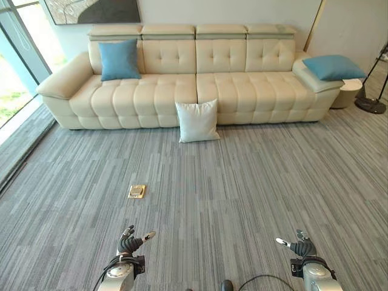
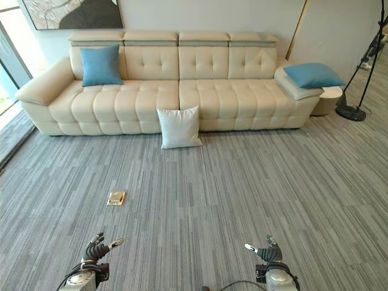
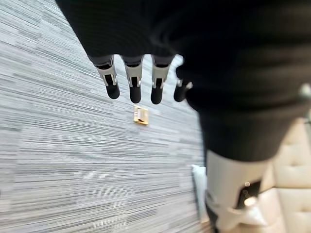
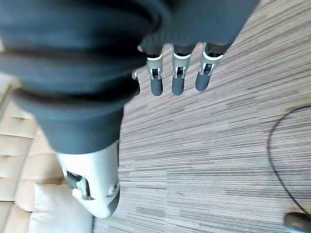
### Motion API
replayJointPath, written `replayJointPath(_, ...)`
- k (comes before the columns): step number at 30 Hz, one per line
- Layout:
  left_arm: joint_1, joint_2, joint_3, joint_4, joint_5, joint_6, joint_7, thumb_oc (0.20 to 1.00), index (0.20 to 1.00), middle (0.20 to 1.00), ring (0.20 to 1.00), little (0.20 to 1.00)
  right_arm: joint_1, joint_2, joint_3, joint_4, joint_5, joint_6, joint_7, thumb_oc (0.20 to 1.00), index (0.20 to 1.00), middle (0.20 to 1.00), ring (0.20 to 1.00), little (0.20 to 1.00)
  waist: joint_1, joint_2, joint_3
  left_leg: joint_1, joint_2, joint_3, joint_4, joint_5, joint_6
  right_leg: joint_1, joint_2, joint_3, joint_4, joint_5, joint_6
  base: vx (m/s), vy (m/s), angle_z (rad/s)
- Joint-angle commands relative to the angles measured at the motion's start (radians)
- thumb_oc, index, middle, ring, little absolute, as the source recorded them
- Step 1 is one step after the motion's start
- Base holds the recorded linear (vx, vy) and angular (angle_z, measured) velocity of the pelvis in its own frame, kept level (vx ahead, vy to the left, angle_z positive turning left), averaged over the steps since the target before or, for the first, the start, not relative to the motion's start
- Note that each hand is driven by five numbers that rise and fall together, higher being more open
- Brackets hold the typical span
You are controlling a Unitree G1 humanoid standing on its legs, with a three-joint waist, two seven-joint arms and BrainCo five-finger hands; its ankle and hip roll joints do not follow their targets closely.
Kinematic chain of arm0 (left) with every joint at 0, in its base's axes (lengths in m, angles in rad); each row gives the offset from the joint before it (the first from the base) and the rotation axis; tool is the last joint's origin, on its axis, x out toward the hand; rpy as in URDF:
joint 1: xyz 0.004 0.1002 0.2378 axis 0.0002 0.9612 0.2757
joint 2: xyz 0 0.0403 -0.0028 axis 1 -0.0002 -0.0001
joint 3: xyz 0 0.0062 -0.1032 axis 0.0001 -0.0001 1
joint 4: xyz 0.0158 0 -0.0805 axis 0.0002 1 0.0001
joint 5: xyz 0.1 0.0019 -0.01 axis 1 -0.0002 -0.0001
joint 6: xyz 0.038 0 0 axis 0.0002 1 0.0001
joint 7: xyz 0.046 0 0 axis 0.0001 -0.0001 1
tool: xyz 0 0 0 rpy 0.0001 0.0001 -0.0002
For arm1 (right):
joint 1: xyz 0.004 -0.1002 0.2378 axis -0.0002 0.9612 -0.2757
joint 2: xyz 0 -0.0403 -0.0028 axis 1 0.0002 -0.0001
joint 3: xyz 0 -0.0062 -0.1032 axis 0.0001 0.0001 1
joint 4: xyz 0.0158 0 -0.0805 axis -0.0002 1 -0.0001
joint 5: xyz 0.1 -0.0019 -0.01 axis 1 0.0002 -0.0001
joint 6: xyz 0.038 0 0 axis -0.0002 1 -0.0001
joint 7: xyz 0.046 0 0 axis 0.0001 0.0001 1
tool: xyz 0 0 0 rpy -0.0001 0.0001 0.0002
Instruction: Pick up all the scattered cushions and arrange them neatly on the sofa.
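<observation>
A white cushion [image 1: 197, 121] stands on the grey carpet, leaning against the front of the cream sofa [image 1: 242, 91] near its middle. One blue cushion [image 1: 119, 59] stands upright against the sofa's left backrest. Another blue cushion [image 1: 333, 66] lies flat on the right armrest. My left hand [image 1: 129, 242] and right hand [image 1: 300, 245] hang low over the carpet, far in front of the sofa. Both are open and hold nothing. The right wrist view shows relaxed fingers [image 4: 177, 77] with the white cushion [image 4: 53, 208] beyond them. In the left wrist view the fingers [image 3: 133, 82] are straight over the carpet.
A brass floor socket [image 1: 137, 191] sits in the carpet ahead of my left hand. A floor lamp base [image 1: 371, 104] and a small round side table [image 1: 350, 91] stand right of the sofa. Tall windows [image 1: 18, 54] line the left side.
</observation>
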Motion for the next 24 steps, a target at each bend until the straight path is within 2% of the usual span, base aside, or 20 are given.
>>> replayJointPath(1, -0.063, 0.022, 0.007, 0.014, -0.009, -0.02, 0.017, 1.0, 1.0, 1.0, 1.0, 1.0, -0.079, -0.023, -0.021, -0.03, -0.024, -0.01, -0.024, 1.0, 1.0, 1.0, 1.0, 1.0, 0.005, 0.008, 0.051, -0.005, -0.01, 0.036, 0.0, -0.089, -0.006, 0.031, -0.015, -0.024, 0.032, -0.182, 0.049, 0.03, 0.083, -0.03)
replayJointPath(2, -0.063, 0.022, 0.007, 0.014, -0.009, -0.02, 0.017, 1.0, 1.0, 1.0, 1.0, 1.0, -0.079, -0.023, -0.021, -0.03, -0.024, -0.01, -0.024, 1.0, 1.0, 1.0, 1.0, 1.0, 0.005, 0.008, 0.051, -0.006, -0.01, 0.036, 0.0, -0.088, -0.006, 0.03, -0.015, -0.023, 0.033, -0.182, 0.049, 0.03, 0.104, -0.01)
replayJointPath(3, -0.068, 0.023, 0.006, 0.023, -0.009, -0.02, 0.019, 1.0, 1.0, 1.0, 1.0, 1.0, -0.083, -0.022, -0.023, -0.029, -0.021, -0.011, -0.026, 1.0, 1.0, 1.0, 1.0, 1.0, 0.006, 0.011, 0.057, -0.008, -0.011, 0.036, 0.0, -0.089, 0.0, 0.005, -0.016, -0.021, 0.081, -0.199, 0.048, 0.03, 0.127, 0.0)
replayJointPath(4, -0.076, 0.027, 0.003, 0.026, -0.009, -0.02, 0.023, 1.0, 1.0, 1.0, 1.0, 1.0, -0.086, -0.021, -0.024, -0.035, -0.02, -0.013, -0.025, 1.0, 1.0, 1.0, 1.0, 1.0, 0.004, 0.017, 0.076, -0.008, -0.012, 0.032, 0.0, -0.091, 0.013, -0.044, -0.019, -0.022, 0.187, -0.224, 0.049, 0.03, 0.128, -0.01)
replayJointPath(6, -0.077, 0.027, 0.003, 0.027, -0.009, -0.02, 0.023, 1.0, 1.0, 1.0, 1.0, 1.0, -0.087, -0.021, -0.024, -0.034, -0.02, -0.013, -0.025, 1.0, 1.0, 1.0, 1.0, 1.0, 0.005, 0.016, 0.074, -0.011, -0.013, 0.032, 0.0, -0.09, 0.014, -0.051, -0.021, -0.021, 0.198, -0.23, 0.049, 0.01, 0.072, -0.06)
replayJointPath(7, -0.082, 0.027, 0.005, 0.032, -0.013, -0.019, 0.026, 1.0, 1.0, 1.0, 1.0, 1.0, -0.088, -0.02, -0.022, -0.037, -0.021, -0.017, -0.025, 1.0, 1.0, 1.0, 1.0, 1.0, 0.005, 0.018, 0.086, -0.009, -0.017, 0.034, 0.0, -0.095, 0.023, -0.091, -0.029, -0.026, 0.28, -0.237, 0.06, 0.02, 0.176, -0.03)
replayJointPath(8, -0.085, 0.027, 0.008, 0.036, -0.012, -0.021, 0.027, 1.0, 1.0, 1.0, 1.0, 1.0, -0.087, -0.021, -0.015, -0.035, -0.032, -0.018, -0.015, 1.0, 1.0, 1.0, 1.0, 1.0, 0.002, 0.024, 0.111, 0.006, -0.028, 0.042, 0.0, -0.104, 0.041, -0.169, -0.052, -0.026, 0.45, -0.194, 0.083, 0.03, 0.225, -0.1)
replayJointPath(10, -0.086, 0.025, 0.013, 0.03, -0.021, -0.022, 0.029, 1.0, 1.0, 1.0, 1.0, 1.0, -0.082, -0.022, -0.012, -0.032, -0.039, -0.014, -0.017, 1.0, 1.0, 1.0, 1.0, 1.0, 0.0, 0.03, 0.133, 0.021, -0.037, 0.047, 0.0, -0.113, 0.051, -0.235, -0.074, -0.024, 0.585, -0.17, 0.086, 0.07, 0.154, -0.27)
replayJointPath(11, -0.089, 0.022, 0.016, 0.031, -0.027, -0.021, 0.03, 1.0, 1.0, 1.0, 1.0, 1.0, -0.08, -0.022, -0.014, -0.026, -0.041, -0.009, -0.017, 1.0, 1.0, 1.0, 1.0, 1.0, 0.0, 0.032, 0.14, 0.029, -0.04, 0.044, 0.0, -0.118, 0.05, -0.266, -0.074, -0.022, 0.604, -0.169, 0.083, 0.14, 0.064, -0.23)
replayJointPath(12, -0.092, 0.021, 0.019, 0.03, -0.032, -0.025, 0.032, 1.0, 1.0, 1.0, 1.0, 1.0, -0.079, -0.021, -0.018, -0.011, -0.04, -0.008, -0.018, 1.0, 1.0, 1.0, 1.0, 1.0, 0.002, 0.032, 0.144, 0.039, -0.041, 0.046, 0.0, -0.126, 0.047, -0.289, -0.07, -0.028, 0.576, -0.176, 0.081, 0.25, 0.005, -0.22)
replayJointPath(13, -0.099, 0.02, 0.026, 0.032, -0.042, -0.028, 0.032, 1.0, 1.0, 1.0, 1.0, 1.0, -0.085, -0.025, -0.029, -0.001, -0.026, -0.008, -0.023, 1.0, 1.0, 1.0, 1.0, 1.0, 0.001, 0.036, 0.155, 0.059, -0.038, 0.05, 0.0, -0.141, 0.039, -0.303, -0.05, -0.044, 0.427, -0.156, 0.082, 0.29, -0.041, -0.05)
replayJointPath(14, -0.107, 0.021, 0.028, 0.037, -0.048, -0.03, 0.034, 1.0, 1.0, 1.0, 1.0, 1.0, -0.088, -0.024, -0.032, 0.011, -0.016, -0.009, -0.026, 1.0, 1.0, 1.0, 1.0, 1.0, -0.003, 0.033, 0.162, 0.075, -0.041, 0.047, 0.0, -0.152, 0.033, -0.309, -0.038, -0.052, 0.348, -0.133, 0.091, 0.21, -0.048, -0.09)
replayJointPath(15, -0.108, 0.021, 0.028, 0.038, -0.048, -0.03, 0.034, 1.0, 1.0, 1.0, 1.0, 1.0, -0.089, -0.024, -0.032, 0.012, -0.016, -0.01, -0.026, 1.0, 1.0, 1.0, 1.0, 1.0, -0.001, 0.033, 0.162, 0.074, -0.04, 0.049, 0.0, -0.151, 0.033, -0.308, -0.037, -0.051, 0.341, -0.128, 0.09, 0.32, -0.099, -0.05)
replayJointPath(16, -0.115, 0.023, 0.039, 0.044, -0.05, -0.027, 0.036, 1.0, 1.0, 1.0, 1.0, 1.0, -0.087, -0.027, -0.035, 0.011, -0.015, -0.005, -0.029, 1.0, 1.0, 1.0, 1.0, 1.0, -0.004, 0.026, 0.158, 0.107, -0.042, 0.051, 0.0, -0.173, 0.019, -0.294, -0.022, -0.084, 0.167, -0.08, 0.114, 0.38, -0.112, -0.01)
replayJointPath(17, -0.115, 0.022, 0.041, 0.046, -0.046, -0.026, 0.034, 1.0, 1.0, 1.0, 1.0, 1.0, -0.082, -0.029, -0.039, 0.012, -0.017, -0.004, -0.029, 1.0, 1.0, 1.0, 1.0, 1.0, -0.012, 0.024, 0.153, 0.127, -0.04, 0.048, 0.0, -0.188, 0.012, -0.288, -0.016, -0.092, 0.109, -0.074, 0.119, 0.54, -0.158, 0.07)
replayJointPath(19, -0.107, 0.016, 0.034, 0.05, -0.036, -0.029, 0.023, 1.0, 1.0, 1.0, 1.0, 1.0, -0.05, -0.035, -0.046, 0.016, -0.021, -0.004, -0.019, 1.0, 1.0, 1.0, 1.0, 1.0, -0.024, 0.029, 0.121, 0.175, -0.029, 0.024, 0.0, -0.208, -0.001, -0.248, -0.005, -0.089, 0.11, -0.08, 0.098, 0.59, -0.162, 0.11)
replayJointPath(20, -0.107, 0.016, 0.034, 0.05, -0.036, -0.029, 0.023, 1.0, 1.0, 1.0, 1.0, 1.0, -0.05, -0.035, -0.046, 0.016, -0.021, -0.004, -0.019, 1.0, 1.0, 1.0, 1.0, 1.0, -0.023, 0.028, 0.12, 0.173, -0.031, 0.025, 0.0, -0.207, 0.0, -0.25, -0.006, -0.088, 0.108, -0.078, 0.098, 0.73, -0.203, 0.33)
replayJointPath(22, -0.099, 0.001, 0.022, 0.057, -0.046, -0.031, 0.011, 1.0, 1.0, 1.0, 1.0, 1.0, -0.036, -0.055, -0.058, 0.031, -0.015, -0.009, -0.016, 1.0, 1.0, 1.0, 1.0, 1.0, -0.041, 0.053, 0.087, 0.172, 0.003, 0.014, 0.099, -0.16, -0.033, -0.201, 0.015, -0.105, 0.123, -0.113, 0.06, 0.55, -0.18, 0.51)
replayJointPath(23, -0.099, 0.001, 0.022, 0.057, -0.046, -0.031, 0.011, 1.0, 1.0, 1.0, 1.0, 1.0, -0.036, -0.055, -0.058, 0.031, -0.015, -0.008, -0.016, 1.0, 1.0, 1.0, 1.0, 1.0, -0.041, 0.051, 0.085, 0.168, 0.002, 0.014, 0.101, -0.16, -0.032, -0.202, 0.014, -0.104, 0.12, -0.111, 0.06, 0.36, -0.149, 0.29)
replayJointPath(24, -0.1, 0.001, 0.02, 0.06, -0.044, -0.032, 0.008, 1.0, 1.0, 1.0, 1.0, 1.0, -0.03, -0.059, -0.063, 0.03, -0.003, -0.016, -0.014, 1.0, 1.0, 1.0, 1.0, 1.0, -0.046, 0.058, 0.081, 0.151, 0.014, 0.016, 0.17, -0.125, -0.053, -0.184, 0.02, -0.109, 0.127, -0.132, 0.046, 0.17, -0.077, 0.24)
